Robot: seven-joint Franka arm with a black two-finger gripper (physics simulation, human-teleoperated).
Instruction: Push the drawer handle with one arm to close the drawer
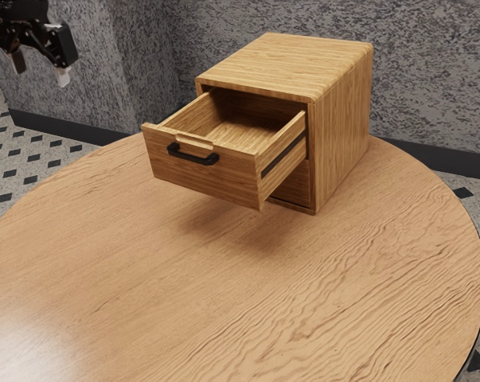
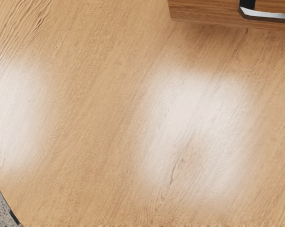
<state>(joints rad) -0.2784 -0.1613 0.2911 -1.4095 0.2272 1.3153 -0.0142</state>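
Up at the exterior view's upper left, my gripper [image 1: 40,69] hangs in the air with its two fingertips well apart and nothing between them. The wooden cabinet's upper drawer [image 1: 204,177] is pulled far out, its inside bare. A black bar handle [image 1: 193,156] crosses the drawer front, well apart from my gripper. In the wrist view, part of the drawer front [image 2: 208,12] and the handle [image 2: 267,15] appear at the edge, away from the hand.
The cabinet [image 1: 343,127] stands on a round wooden table [image 1: 144,294] near its far edge. A lower front [image 1: 295,186] lies beneath the pulled-out drawer. Grey mottled walls [image 1: 431,72] rise behind, and a patterned floor [image 2: 3,208] surrounds the table.
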